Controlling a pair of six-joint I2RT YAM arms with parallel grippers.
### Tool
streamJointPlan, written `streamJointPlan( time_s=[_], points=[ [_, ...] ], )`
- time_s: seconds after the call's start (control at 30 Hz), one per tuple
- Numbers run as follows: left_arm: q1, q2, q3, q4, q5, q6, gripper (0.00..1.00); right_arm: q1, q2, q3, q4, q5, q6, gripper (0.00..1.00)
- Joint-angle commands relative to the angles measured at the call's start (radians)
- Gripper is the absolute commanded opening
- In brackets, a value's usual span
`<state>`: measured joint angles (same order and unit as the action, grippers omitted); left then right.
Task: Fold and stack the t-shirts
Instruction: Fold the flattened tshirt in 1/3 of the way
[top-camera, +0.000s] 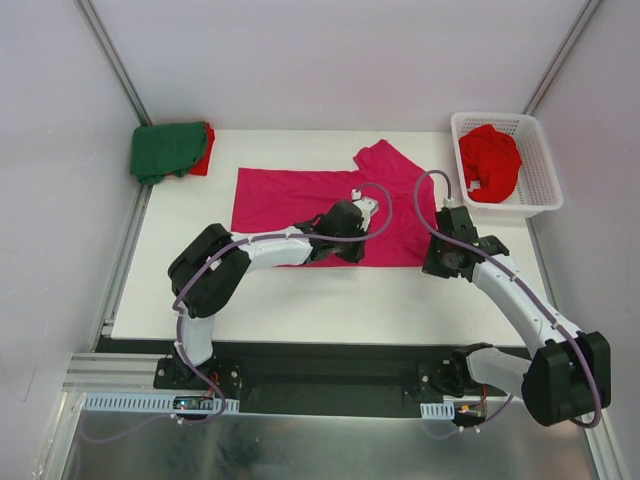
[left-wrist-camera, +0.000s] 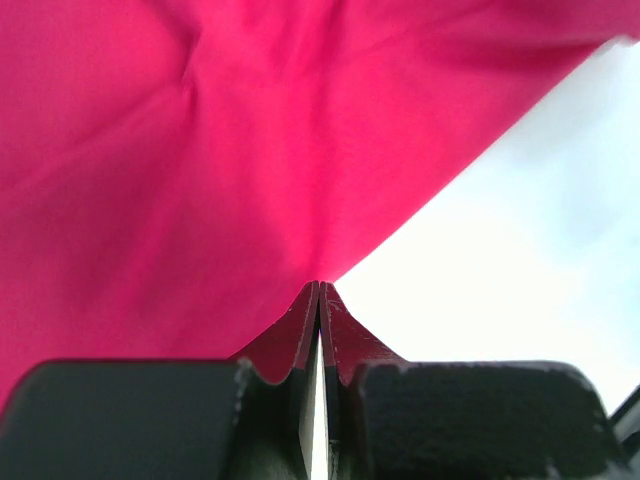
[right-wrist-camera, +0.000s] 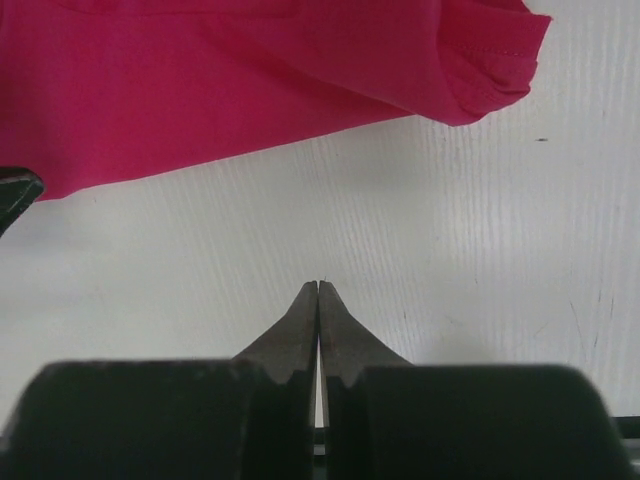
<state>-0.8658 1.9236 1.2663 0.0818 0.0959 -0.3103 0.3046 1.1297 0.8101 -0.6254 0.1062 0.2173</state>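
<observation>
A magenta-pink t-shirt (top-camera: 290, 200) lies spread flat on the white table (top-camera: 300, 295). My left gripper (top-camera: 348, 250) is over its near edge, shut. In the left wrist view the gripper (left-wrist-camera: 320, 285) has its tips meeting right at the cloth's (left-wrist-camera: 200, 170) hem, and no cloth shows between them. My right gripper (top-camera: 438, 262) is beside the shirt's right edge. It (right-wrist-camera: 319, 284) is shut on nothing above bare table, short of the shirt (right-wrist-camera: 200, 90). A dark green t-shirt (top-camera: 165, 150) lies folded on a red one (top-camera: 206, 150) at the back left.
A white lattice basket (top-camera: 535, 190) stands at the back right with a crumpled red t-shirt (top-camera: 490, 160) in it. Grey walls and metal rails close in the table on both sides. A dark tip (right-wrist-camera: 15, 195) shows at the left edge of the right wrist view.
</observation>
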Motion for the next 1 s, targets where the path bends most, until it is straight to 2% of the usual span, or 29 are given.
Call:
streamJointPlan(
  time_s=[0.0,0.5,0.97],
  points=[
    [0.013,-0.087,-0.089,0.095,0.007,-0.073,0.0,-0.002,0.059,0.003,0.087,-0.019,0.001,0.01],
    [0.014,-0.187,-0.18,0.099,-0.091,-0.032,0.0,-0.002,0.352,0.141,0.181,-0.036,-0.038,0.01],
    [0.025,-0.121,-0.209,0.058,-0.174,-0.026,0.0,-0.004,0.53,0.251,0.161,0.013,-0.068,0.01]
  ],
)
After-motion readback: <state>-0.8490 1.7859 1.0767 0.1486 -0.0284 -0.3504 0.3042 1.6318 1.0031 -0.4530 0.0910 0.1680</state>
